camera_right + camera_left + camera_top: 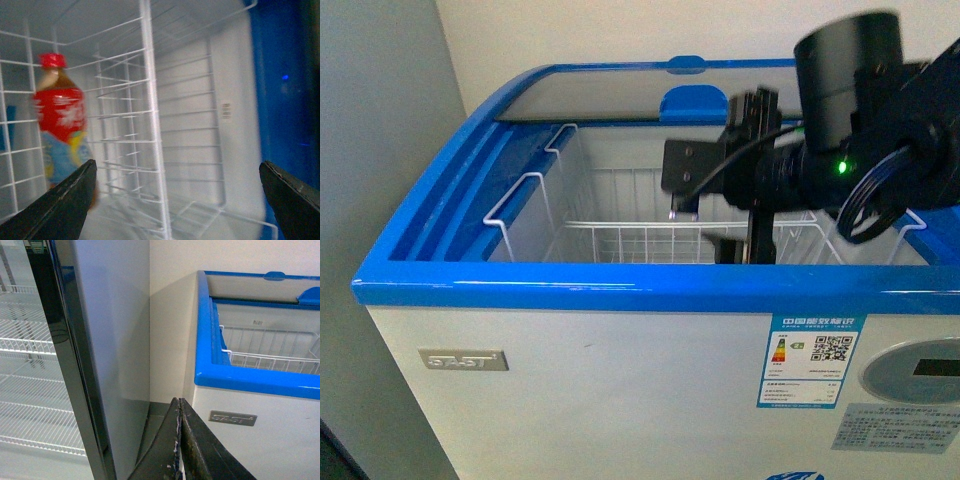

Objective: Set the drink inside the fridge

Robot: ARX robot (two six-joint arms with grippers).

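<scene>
White walls stand behind the open fridge [620, 290]. Inside it, one bottle [62, 125] lies on its side in a wire basket [150, 125], so I judge the placing done. Right gripper [175, 195] is wide open, holding nothing; next it should rise out. Left gripper [180, 440] is closed, empty.

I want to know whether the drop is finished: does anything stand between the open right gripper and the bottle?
Nothing visible does. The bottle lies on its side inside the fridge's wire basket, beside the right gripper, whose fingers are spread wide and off it.
</scene>
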